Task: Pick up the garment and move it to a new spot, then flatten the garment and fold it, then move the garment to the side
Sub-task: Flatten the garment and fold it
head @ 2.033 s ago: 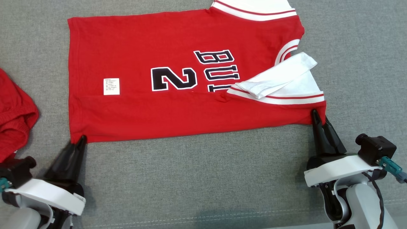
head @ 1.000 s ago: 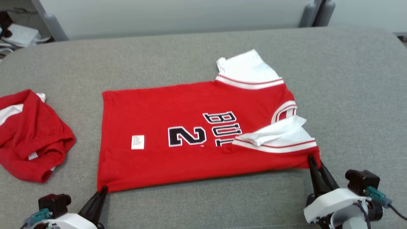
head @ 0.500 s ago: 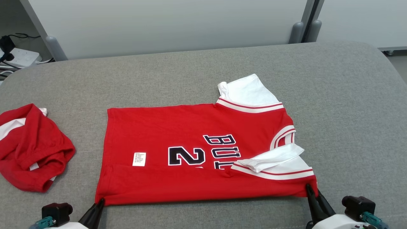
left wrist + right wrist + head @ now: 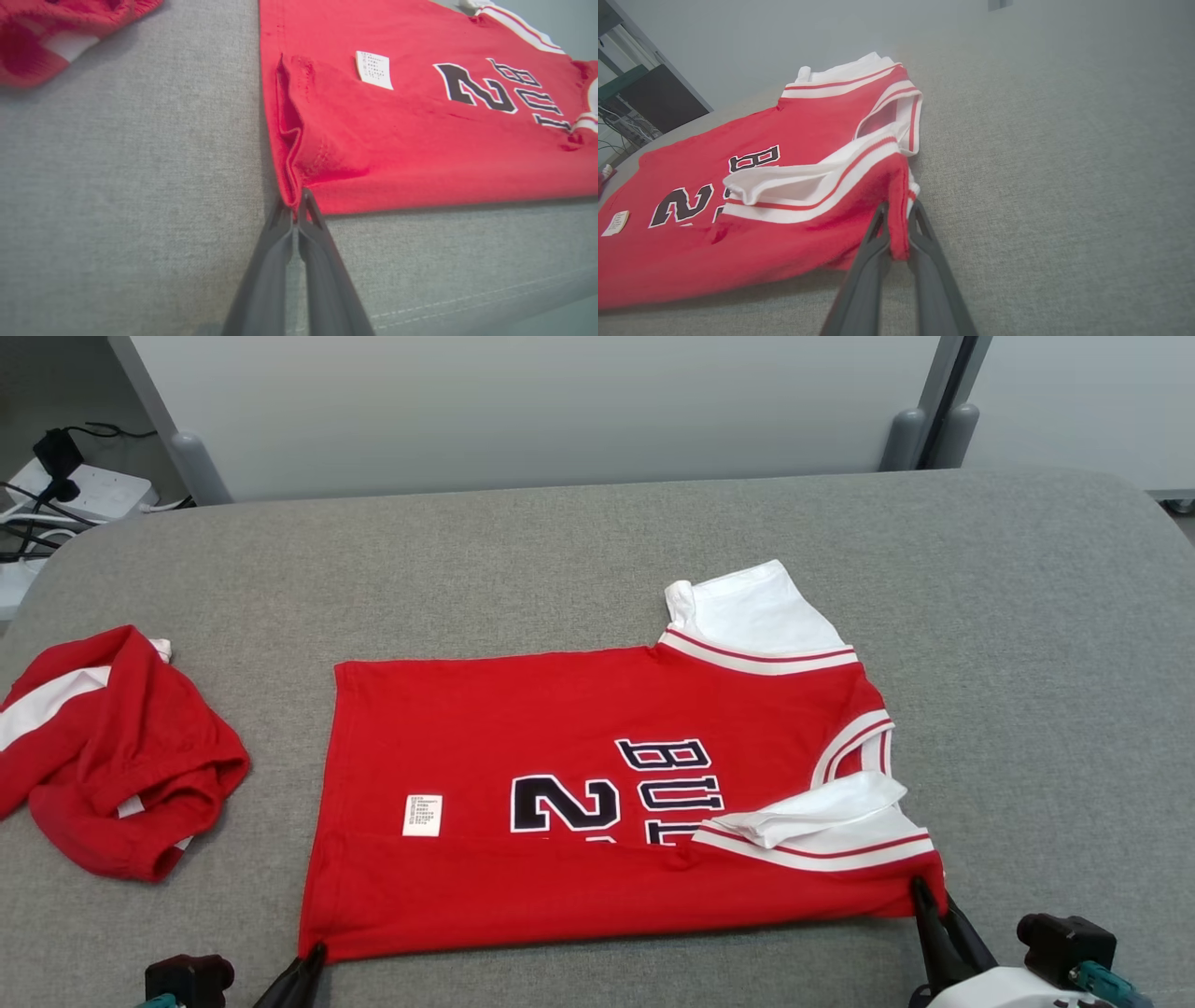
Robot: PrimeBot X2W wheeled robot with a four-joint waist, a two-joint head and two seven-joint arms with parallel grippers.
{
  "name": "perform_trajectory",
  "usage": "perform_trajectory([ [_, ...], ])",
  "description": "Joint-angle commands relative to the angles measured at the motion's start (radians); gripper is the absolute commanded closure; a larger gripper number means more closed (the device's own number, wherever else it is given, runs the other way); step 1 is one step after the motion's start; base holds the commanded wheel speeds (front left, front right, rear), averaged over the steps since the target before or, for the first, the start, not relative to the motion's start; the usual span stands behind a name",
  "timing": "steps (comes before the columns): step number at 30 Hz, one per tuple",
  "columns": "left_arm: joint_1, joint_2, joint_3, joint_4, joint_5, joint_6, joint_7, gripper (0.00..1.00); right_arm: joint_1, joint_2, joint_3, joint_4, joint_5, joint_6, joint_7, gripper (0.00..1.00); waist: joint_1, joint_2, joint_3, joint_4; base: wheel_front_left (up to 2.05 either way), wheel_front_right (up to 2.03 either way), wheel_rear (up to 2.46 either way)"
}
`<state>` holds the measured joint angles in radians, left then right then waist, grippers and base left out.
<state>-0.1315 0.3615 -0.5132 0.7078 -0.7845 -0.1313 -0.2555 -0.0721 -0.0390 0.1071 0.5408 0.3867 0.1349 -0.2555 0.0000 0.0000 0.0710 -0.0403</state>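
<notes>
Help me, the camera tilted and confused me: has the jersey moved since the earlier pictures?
Yes, the jersey slid toward the robot: its near left corner now reaches well past the crumpled clothes beside it; earlier they ended almost level.

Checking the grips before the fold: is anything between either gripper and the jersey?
Nothing visible. The left gripper pinches the jersey at its near hem corner; the right gripper pinches its near shoulder corner.

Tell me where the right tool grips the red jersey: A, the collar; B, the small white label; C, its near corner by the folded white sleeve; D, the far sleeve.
C: the right tool is shut on the red jersey at its near corner, just below the folded white sleeve.
</notes>
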Motion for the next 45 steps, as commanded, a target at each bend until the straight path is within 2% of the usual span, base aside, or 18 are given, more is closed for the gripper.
perform_trajectory([
  [1, -0.021, 0.032, 0.043, -0.012, 0.008, 0.001, -0.006, 1.00, -0.012, -0.011, 0.020, -0.011, -0.005, -0.004, -0.001, 1.00, 0.0000, 0.0000, 0.001, 0.001, 0.00, 0.00, 0.00],
  [2, -0.021, 0.032, 0.045, -0.015, 0.010, 0.001, -0.006, 0.93, -0.014, -0.011, 0.021, -0.009, -0.004, -0.004, -0.002, 1.00, 0.0000, 0.0000, 0.002, 0.002, 0.00, 0.00, 0.00],
  [3, -0.021, 0.030, 0.049, -0.018, 0.010, 0.001, -0.006, 0.60, -0.015, -0.011, 0.019, -0.004, -0.008, -0.004, 0.000, 0.70, 0.0000, 0.0000, 0.004, 0.002, 0.00, 0.00, 0.00],
  [4, -0.020, 0.030, 0.052, -0.022, 0.009, 0.001, -0.006, 0.25, -0.016, -0.011, 0.017, 0.002, -0.012, -0.004, 0.001, 0.03, 0.0000, 0.0000, 0.007, 0.002, 0.00, 0.00, 0.00],
  [5, -0.019, 0.030, 0.054, -0.026, 0.010, 0.001, -0.006, 0.00, -0.017, -0.011, 0.013, 0.007, -0.015, -0.004, 0.002, 0.00, 0.0000, 0.0000, 0.010, 0.003, 0.00, 0.00, 0.00],
  [8, -0.019, 0.042, 0.065, -0.040, 0.032, 0.001, -0.006, 0.00, -0.024, -0.011, -0.012, 0.007, -0.035, -0.004, 0.000, 0.00, 0.0000, 0.0000, 0.019, 0.002, 0.00, 0.00, 0.00],
  [13, -0.028, 0.045, 0.194, -0.110, 0.103, 0.001, -0.006, 0.00, -0.059, -0.011, -0.069, -0.064, -0.102, -0.004, -0.005, 0.00, 0.0000, 0.0000, 0.040, 0.002, 0.00, 0.00, 0.00],
  [16, -0.046, 0.043, 0.237, -0.168, 0.135, 0.001, -0.006, 0.00, -0.102, -0.011, -0.076, -0.112, -0.132, -0.004, -0.005, 0.00, 0.0000, 0.0000, 0.056, 0.001, 0.00, 0.00, 0.00],
  [24, -0.153, 0.100, 0.221, -0.278, 0.134, 0.001, -0.006, 0.00, -0.278, -0.011, -0.073, -0.186, -0.225, -0.004, -0.001, 0.00, 0.0000, 0.0000, 0.159, -0.008, 0.00, 0.00, 0.00],
  [26, -0.185, 0.127, 0.206, -0.300, 0.114, 0.001, -0.006, 0.00, -0.321, -0.011, -0.078, -0.198, -0.241, -0.004, 0.009, 0.00, 0.0000, 0.0000, 0.198, -0.010, 0.00, 0.00, 0.00],
  [27, -0.217, 0.159, 0.188, -0.324, 0.093, 0.001, -0.006, 0.00, -0.357, -0.011, -0.078, -0.214, -0.256, -0.004, 0.019, 0.00, 0.0000, 0.0000, 0.240, -0.013, 0.00, 0.00, 0.00],
  [29, -0.233, 0.176, 0.178, -0.337, 0.080, 0.001, -0.006, 0.00, -0.372, -0.011, -0.078, -0.223, -0.261, -0.004, 0.025, 0.00, 0.0000, 0.0000, 0.262, -0.016, 0.00, 0.00, 0.00],
  [30, -0.264, 0.213, 0.162, -0.358, 0.059, 0.001, -0.006, 0.00, -0.397, -0.011, -0.075, -0.245, -0.269, -0.004, 0.031, 0.00, 0.0000, 0.0000, 0.305, -0.022, 0.00, 0.00, 0.00],
  [33, -0.308, 0.268, 0.139, -0.381, 0.027, 0.001, -0.006, 0.00, -0.417, -0.011, -0.060, -0.283, -0.267, -0.004, 0.034, 0.00, 0.0000, 0.0000, 0.364, -0.038, 0.00, 0.00, 0.00],
  [45, -0.399, 0.486, 0.080, -0.463, -0.078, 0.001, -0.006, 0.00, -0.327, -0.011, 0.050, -0.415, -0.207, -0.004, -0.002, 0.00, 0.0000, 0.0000, 0.532, -0.134, 0.00, 0.00, 0.00],
])
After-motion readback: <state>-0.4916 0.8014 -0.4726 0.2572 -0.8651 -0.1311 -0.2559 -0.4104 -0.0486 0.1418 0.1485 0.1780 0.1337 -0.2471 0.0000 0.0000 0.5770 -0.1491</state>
